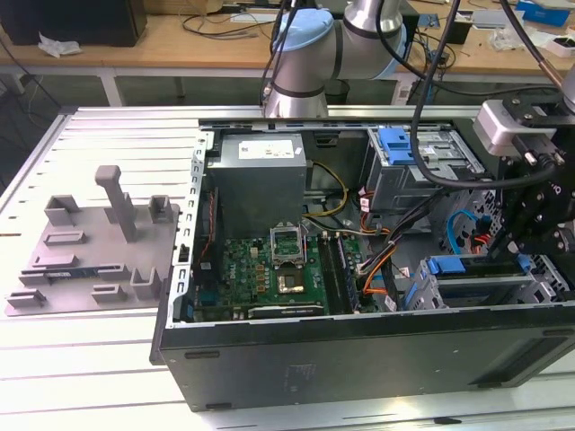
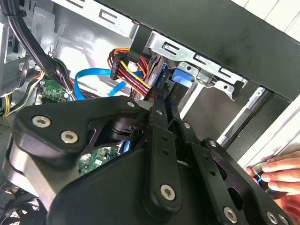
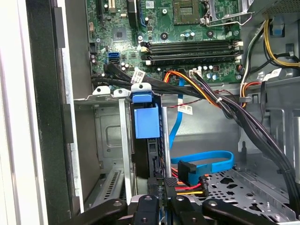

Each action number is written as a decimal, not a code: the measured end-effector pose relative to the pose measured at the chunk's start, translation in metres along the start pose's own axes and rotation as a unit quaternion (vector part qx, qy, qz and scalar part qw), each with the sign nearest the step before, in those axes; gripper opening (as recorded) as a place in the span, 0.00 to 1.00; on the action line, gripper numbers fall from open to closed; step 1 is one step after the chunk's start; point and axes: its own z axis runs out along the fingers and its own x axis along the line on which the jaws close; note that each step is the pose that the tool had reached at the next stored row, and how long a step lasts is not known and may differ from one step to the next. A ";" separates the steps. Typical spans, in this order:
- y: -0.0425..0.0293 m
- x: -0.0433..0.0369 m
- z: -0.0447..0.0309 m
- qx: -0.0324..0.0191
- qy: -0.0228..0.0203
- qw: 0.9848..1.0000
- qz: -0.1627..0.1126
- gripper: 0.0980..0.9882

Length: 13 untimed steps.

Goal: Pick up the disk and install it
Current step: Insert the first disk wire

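End effector (image 3: pixel 161 199) inside open computer case (image 1: pixel 359 359), fingers together on edge of the disk (image 3: pixel 152 159), which stands on edge in drive cage (image 3: pixel 112 136) slot below blue latch (image 3: pixel 146 121), near motherboard (image 3: pixel 178 28).

Motherboard (image 3: pixel 187 28): green board behind the drive bay, with a metal processor socket (image 3: pixel 190 9) and a row of long black memory slots (image 3: pixel 192 47).
Drive cage (image 3: pixel 117 140): grey sheet-metal bay with a silver rim, standing beside the case's black side wall (image 3: pixel 47 117).
Disk (image 3: pixel 149 154): dark, edge-on, seated in the cage slot, its blue plastic carrier tab (image 3: pixel 146 119) standing out of the slot.
Cables: a black bundle (image 3: pixel 253 122) runs across the case; a blue data cable (image 3: pixel 206 161) loops to a connector (image 3: pixel 186 168); red, yellow and orange wires (image 3: pixel 187 187) lie just under it.
Gripper (image 3: pixel 161 199): black fingers close together, tips at the disk's near edge.
Perforated metal floor (image 3: pixel 234 192): beside the gripper.
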 end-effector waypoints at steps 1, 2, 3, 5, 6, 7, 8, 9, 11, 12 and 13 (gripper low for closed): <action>0.0000 0.0000 0.0002 0.000 0.000 1.000 0.000 0.07; 0.0000 0.0000 0.0006 0.000 0.000 1.000 0.000 0.07; 0.0000 0.0000 0.0008 0.000 0.000 1.000 0.000 0.07; 0.0000 0.0000 0.0011 0.000 0.000 1.000 0.000 0.07; 0.0000 0.0000 0.0013 0.000 0.000 1.000 0.000 0.07; 0.0001 0.0000 0.0015 0.000 0.000 1.000 0.000 0.07; 0.0000 0.0000 0.0019 0.000 0.000 1.000 0.000 0.07; 0.0000 0.0000 0.0021 0.000 0.000 1.000 0.000 0.07; 0.0001 0.0000 0.0028 0.000 0.000 1.000 0.000 0.07; 0.0001 0.0001 0.0033 0.000 0.000 1.000 0.000 0.07; 0.0001 0.0000 0.0038 0.000 0.000 1.000 0.000 0.07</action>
